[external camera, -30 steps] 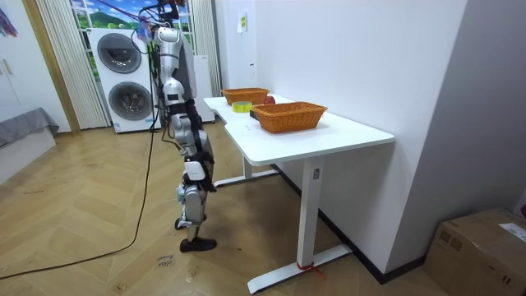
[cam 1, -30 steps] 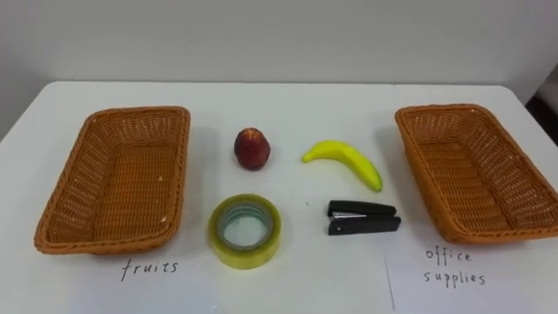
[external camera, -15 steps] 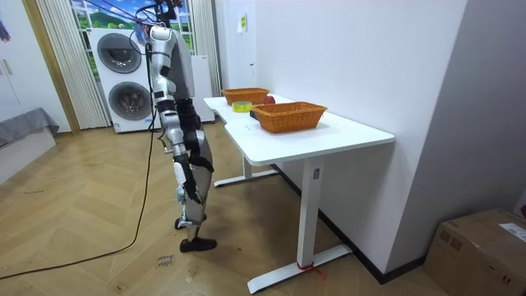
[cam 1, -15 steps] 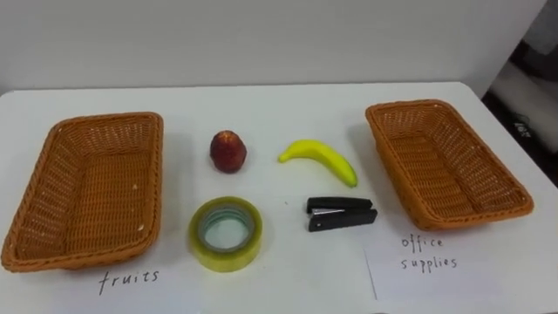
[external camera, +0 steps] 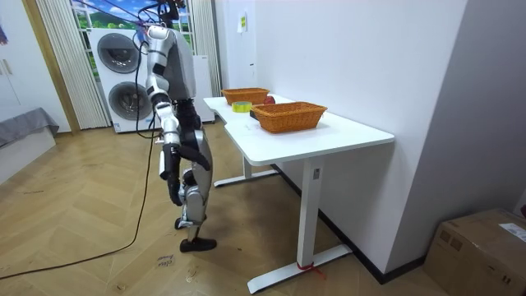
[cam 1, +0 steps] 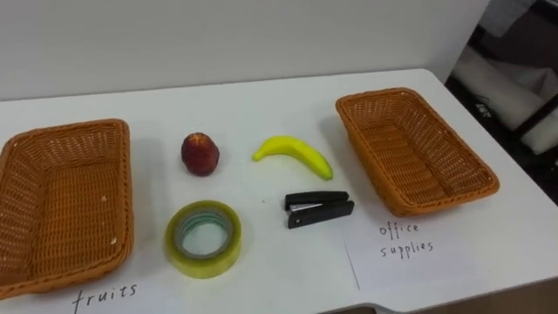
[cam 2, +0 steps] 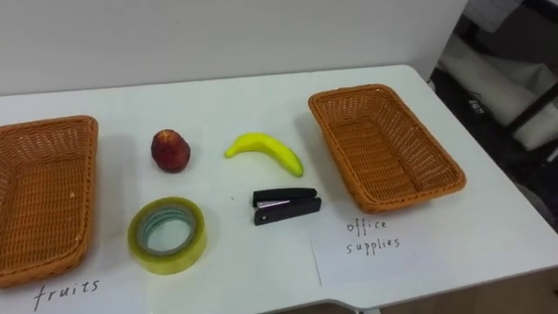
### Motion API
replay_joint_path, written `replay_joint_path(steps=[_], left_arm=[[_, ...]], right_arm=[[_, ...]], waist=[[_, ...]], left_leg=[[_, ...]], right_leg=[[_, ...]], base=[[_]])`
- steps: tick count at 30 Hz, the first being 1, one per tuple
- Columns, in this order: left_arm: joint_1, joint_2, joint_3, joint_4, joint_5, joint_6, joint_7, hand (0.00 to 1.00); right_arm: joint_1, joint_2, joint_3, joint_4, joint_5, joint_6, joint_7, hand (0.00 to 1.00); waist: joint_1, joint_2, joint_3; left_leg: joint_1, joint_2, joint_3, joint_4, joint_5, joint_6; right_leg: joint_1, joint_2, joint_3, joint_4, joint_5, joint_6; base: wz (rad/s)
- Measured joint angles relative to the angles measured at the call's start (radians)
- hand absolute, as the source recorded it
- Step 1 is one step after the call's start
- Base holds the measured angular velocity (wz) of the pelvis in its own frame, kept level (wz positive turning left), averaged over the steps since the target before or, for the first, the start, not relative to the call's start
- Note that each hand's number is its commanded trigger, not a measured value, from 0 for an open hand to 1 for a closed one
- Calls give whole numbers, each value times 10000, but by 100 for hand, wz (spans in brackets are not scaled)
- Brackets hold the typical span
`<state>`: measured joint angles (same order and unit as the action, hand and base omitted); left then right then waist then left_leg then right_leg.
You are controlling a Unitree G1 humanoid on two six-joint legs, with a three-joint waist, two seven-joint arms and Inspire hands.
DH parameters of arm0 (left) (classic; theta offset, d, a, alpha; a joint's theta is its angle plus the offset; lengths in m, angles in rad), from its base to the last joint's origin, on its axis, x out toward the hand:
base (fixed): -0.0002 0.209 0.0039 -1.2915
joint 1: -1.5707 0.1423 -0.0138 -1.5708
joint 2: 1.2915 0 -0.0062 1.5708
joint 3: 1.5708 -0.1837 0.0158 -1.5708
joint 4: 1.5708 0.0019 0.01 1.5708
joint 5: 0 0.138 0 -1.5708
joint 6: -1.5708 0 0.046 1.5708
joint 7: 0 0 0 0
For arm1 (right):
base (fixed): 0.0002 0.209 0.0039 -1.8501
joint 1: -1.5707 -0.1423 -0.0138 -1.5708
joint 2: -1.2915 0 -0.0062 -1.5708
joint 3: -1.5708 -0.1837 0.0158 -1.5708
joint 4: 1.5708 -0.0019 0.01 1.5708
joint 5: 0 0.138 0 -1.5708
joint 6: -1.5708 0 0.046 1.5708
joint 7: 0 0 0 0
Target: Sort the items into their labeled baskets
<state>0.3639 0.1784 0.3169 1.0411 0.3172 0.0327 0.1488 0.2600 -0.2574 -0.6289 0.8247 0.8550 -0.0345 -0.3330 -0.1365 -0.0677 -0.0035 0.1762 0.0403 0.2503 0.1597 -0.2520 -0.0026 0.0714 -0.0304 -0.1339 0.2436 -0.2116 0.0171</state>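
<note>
Nothing sorted: fruits basket (cam 1: 65, 131), office supplies basket (cam 1: 384, 92) empty. Apple (cam 1: 200, 153), banana (cam 1: 295, 152) beyond stapler (cam 1: 319, 209), tape roll (cam 1: 202, 262) left of it, all on surface (cam 1: 261, 96). Right hand (external camera: 173, 189) hangs low, grip open.

This is looking like a home, with a room doubling as a laundry corner. In the room view two washers (external camera: 122, 78) are standing stacked at eleven o'clock, beside a curtain (external camera: 59, 62) hanging down. A herringbone wood floor (external camera: 99, 222) is running throughout. A low bed (external camera: 20, 136) is lying at nine o'clock, a white table (external camera: 329, 136) is standing at centre, and a cardboard box (external camera: 481, 251) is sitting at four o'clock.
</note>
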Motion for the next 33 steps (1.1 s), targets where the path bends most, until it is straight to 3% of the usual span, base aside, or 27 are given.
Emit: replay_joint_path(steps=[7, 14, 20, 27, 33], left_arm=[[339, -23, 5, -957, -104, -6, -4, 0], [383, -23, -18, -1015, -105, -54, 2, 0], [383, -1, -65, -1046, -91, -349, -18, 0], [346, -21, -99, -968, -84, -345, 9, 0], [311, -26, -449, -817, -97, -358, -4, 0]], right_arm=[[-38, -116, -205, -1959, 19, -210, -1538, 0], [-48, -246, -192, -3402, -381, -443, -2654, 0], [-78, -248, -190, -4852, -2181, -833, -3141, 0], [-75, -298, -191, -7069, -4339, -983, -3522, 0], [-106, -299, -89, -8124, -4696, -1057, -3650, 0]], waist=[[82, -147, 3], [74, -274, 14], [81, -244, 29], [97, -86, 14], [304, -80, 45]], left_leg=[[52, 5, 91, -95, 0, -4], [-133, 4, 79, -87, 1, -4], [-253, 8, 99, -78, 2, -3], [-282, 11, 102, -63, 4, -6], [-256, 15, 107, 28, 2, -6]], right_leg=[[-48, 58, 254, -49, -22, -10], [-206, 61, 191, -37, -4, -6], [-241, 66, 183, -65, 14, 3], [-263, 68, 185, -55, 19, -1], [-220, 51, 200, -49, 17, -3]], base=[[-5], [0], [0], [0], [0]])
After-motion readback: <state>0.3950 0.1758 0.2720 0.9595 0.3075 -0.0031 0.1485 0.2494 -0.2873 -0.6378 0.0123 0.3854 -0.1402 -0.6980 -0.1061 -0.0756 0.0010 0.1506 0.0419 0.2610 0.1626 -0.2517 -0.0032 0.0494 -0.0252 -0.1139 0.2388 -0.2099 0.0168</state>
